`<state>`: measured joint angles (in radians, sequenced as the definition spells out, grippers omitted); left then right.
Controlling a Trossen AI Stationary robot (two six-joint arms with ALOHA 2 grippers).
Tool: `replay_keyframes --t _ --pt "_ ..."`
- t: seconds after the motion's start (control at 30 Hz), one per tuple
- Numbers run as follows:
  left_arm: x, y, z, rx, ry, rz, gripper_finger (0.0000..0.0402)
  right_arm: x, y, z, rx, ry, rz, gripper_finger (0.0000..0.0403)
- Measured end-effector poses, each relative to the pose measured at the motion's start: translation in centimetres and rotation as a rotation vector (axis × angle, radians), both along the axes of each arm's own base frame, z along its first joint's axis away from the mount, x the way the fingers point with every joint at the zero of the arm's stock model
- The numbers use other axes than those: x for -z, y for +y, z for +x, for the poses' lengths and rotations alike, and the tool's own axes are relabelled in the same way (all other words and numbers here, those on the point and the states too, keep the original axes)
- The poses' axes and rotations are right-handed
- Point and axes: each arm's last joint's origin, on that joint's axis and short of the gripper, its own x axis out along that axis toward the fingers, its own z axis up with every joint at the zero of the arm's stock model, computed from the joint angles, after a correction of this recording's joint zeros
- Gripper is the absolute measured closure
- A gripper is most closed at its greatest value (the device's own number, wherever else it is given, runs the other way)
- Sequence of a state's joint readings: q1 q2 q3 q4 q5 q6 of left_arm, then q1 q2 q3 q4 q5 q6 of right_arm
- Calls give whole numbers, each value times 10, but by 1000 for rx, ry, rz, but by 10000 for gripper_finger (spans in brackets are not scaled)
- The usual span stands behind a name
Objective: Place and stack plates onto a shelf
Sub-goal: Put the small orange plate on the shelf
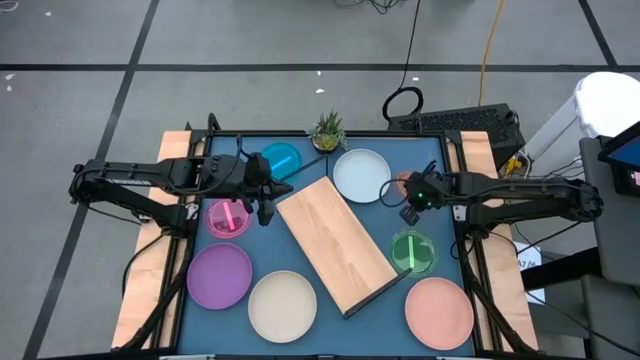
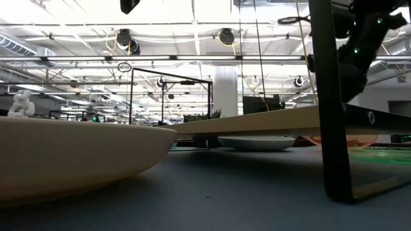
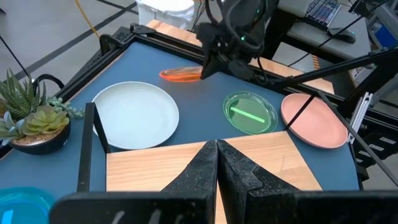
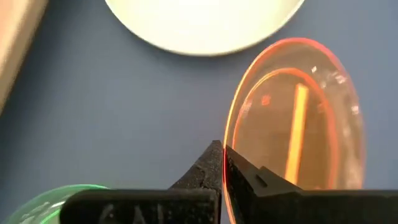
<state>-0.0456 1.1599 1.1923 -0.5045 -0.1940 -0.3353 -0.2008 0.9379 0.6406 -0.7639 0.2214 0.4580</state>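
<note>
The shelf (image 1: pixel 335 245), a light wooden board on a black wire frame, stands slantwise in the middle of the blue table. My right gripper (image 1: pixel 408 207) is shut on the translucent orange plate (image 4: pixel 292 124) right of the shelf, beside the pale blue-white plate (image 1: pixel 361 174). My left gripper (image 3: pixel 216 148) hangs shut above the shelf's left end, next to the magenta plate (image 1: pixel 228 217) and the cyan plate (image 1: pixel 281 158). The purple (image 1: pixel 219 275), cream (image 1: pixel 282 306), green (image 1: pixel 412 251) and salmon pink (image 1: pixel 438 311) plates lie flat on the table. My right gripper pinches the orange plate's rim (image 4: pixel 227 163) between its two fingers, coming from above and slanting down. In the left wrist view the orange plate (image 3: pixel 181 74) shows tilted, raised at the held side. Whether its far edge rests on the table does not show.
A small potted succulent (image 1: pixel 327 130) stands at the table's far edge between the cyan and pale blue-white plates. The black table frame (image 1: pixel 455 170) and wooden side strips run along both sides. The shelf's black leg (image 2: pixel 334 128) stands on the table near the green plate.
</note>
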Motion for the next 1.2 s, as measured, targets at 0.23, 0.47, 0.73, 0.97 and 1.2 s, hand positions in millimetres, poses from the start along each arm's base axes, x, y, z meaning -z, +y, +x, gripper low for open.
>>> replay_keyframes --t 0.23,0.47,0.73,0.97,1.2 --pt "0 -1 0 -3 -1 -11 390 -30 -1 5 -14 -11 -117 402" --pt "0 -1 0 -21 -7 -48 390 -60 4 9 -33 -48 -194 403" --pt "0 -2 0 -30 -16 -109 390 -103 14 17 -135 -163 -258 403" --pt "0 -11 -1 -1 -16 -131 390 -136 20 24 -218 -193 -296 403" --pt "0 -17 -1 16 -17 -148 390 -154 28 42 -323 -146 -322 403"
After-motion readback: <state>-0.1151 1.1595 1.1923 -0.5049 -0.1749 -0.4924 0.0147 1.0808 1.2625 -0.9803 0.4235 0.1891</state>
